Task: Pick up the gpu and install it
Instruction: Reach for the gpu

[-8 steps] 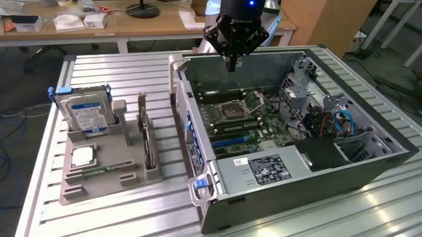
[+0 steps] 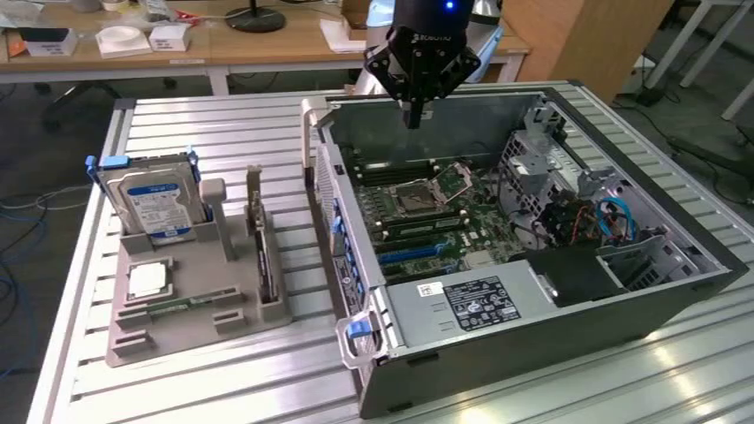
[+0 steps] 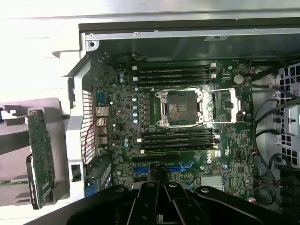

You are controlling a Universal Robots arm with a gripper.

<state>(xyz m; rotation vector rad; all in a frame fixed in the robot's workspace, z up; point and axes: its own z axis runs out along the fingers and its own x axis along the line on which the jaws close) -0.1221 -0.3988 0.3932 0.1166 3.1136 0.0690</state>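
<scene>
The gpu (image 2: 261, 243) stands on edge in a grey holder (image 2: 189, 331) on the exterior view's left of the open computer case (image 2: 518, 353). In the wrist view the gpu (image 3: 40, 152) is a green card with a dark cooler on its far face. My gripper (image 2: 412, 119) hangs above the rear of the case, over the motherboard (image 2: 436, 212), well apart from the gpu. Its black fingers (image 3: 149, 206) are pressed together, shut on nothing. Below it lie the motherboard (image 3: 117, 108), its processor socket (image 3: 180, 108) and blue card slots (image 3: 180, 167).
The holder also carries a blue-labelled hard drive (image 2: 147, 199), a processor chip (image 2: 147, 280) and a RAM stick (image 2: 177, 306). Inside the case are a power supply (image 2: 471, 305), a drive cage (image 2: 548, 150) and blue cables (image 2: 615, 219). A wooden desk (image 2: 212, 44) stands behind the table.
</scene>
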